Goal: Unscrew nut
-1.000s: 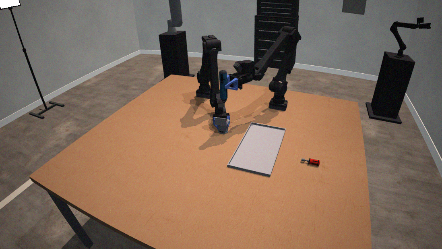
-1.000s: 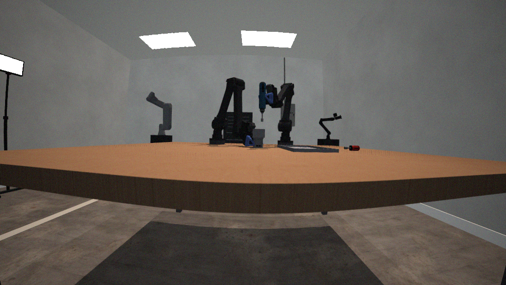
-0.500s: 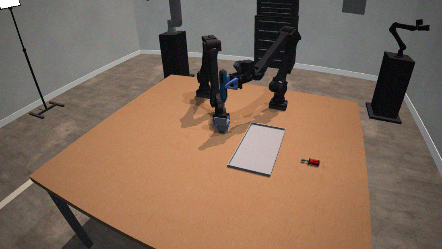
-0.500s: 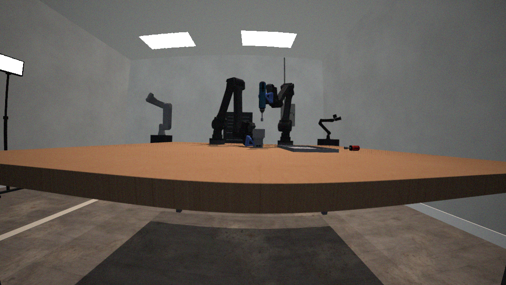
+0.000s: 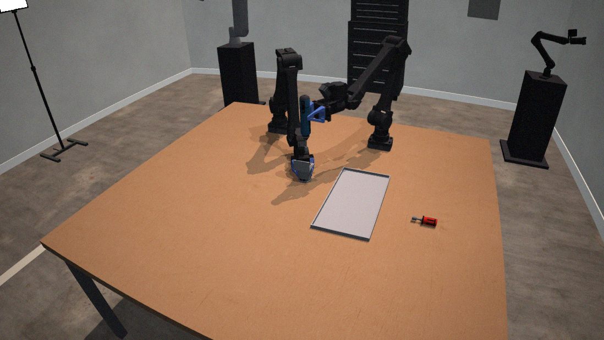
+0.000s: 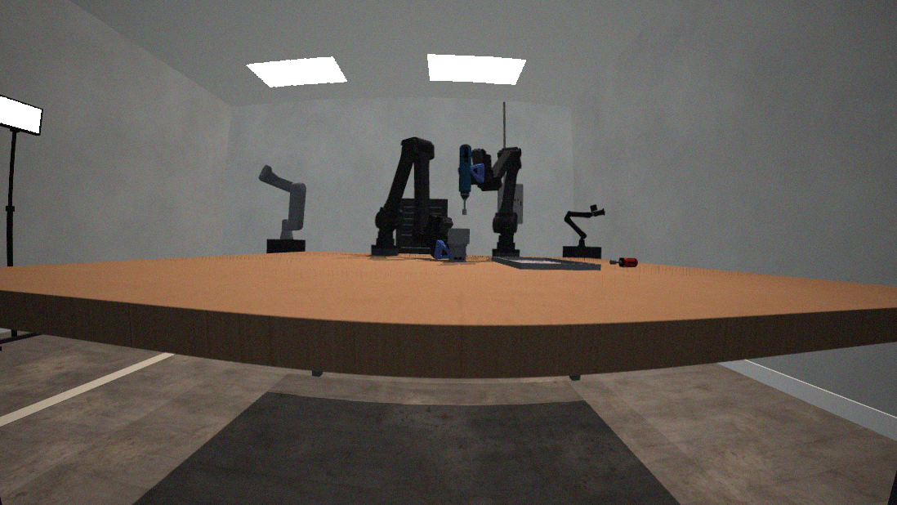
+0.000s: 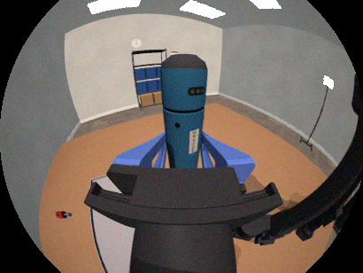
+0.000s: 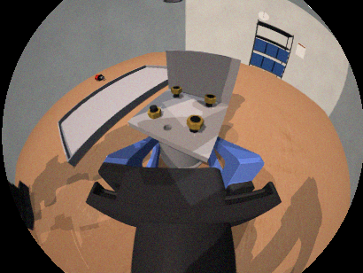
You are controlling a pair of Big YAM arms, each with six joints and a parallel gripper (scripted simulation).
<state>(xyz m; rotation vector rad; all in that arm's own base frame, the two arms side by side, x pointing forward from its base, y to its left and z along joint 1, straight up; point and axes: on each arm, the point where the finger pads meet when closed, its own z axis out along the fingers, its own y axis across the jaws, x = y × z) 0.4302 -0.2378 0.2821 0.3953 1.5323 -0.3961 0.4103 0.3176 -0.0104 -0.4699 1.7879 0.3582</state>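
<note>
The grey joint module (image 6: pixel 457 244) (image 8: pixel 181 155) stands on the table, with its grey bracket (image 8: pixel 199 75) on top. Several gold nuts, such as one (image 8: pixel 195 121) at the front, sit on its studs. I cannot tell which sits lowest. My right gripper (image 5: pixel 302 172) (image 8: pixel 183 136) is shut on the module's round body. My left gripper (image 5: pixel 312 114) (image 6: pixel 475 172) (image 7: pixel 183 136) is shut on the dark blue nut driver (image 5: pixel 304 116) (image 6: pixel 464 169) (image 7: pixel 183 115). It holds the driver upright, with the tip well above the module and clear of the nuts.
A flat grey tray (image 5: pixel 340 233) (image 6: pixel 546 264) (image 8: pixel 111 120) lies beside the module. A small red screwdriver (image 5: pixel 427 220) (image 6: pixel 626 261) (image 7: pixel 62 214) (image 8: pixel 99 77) lies beyond the tray. Both arm bases stand at the table's far edge.
</note>
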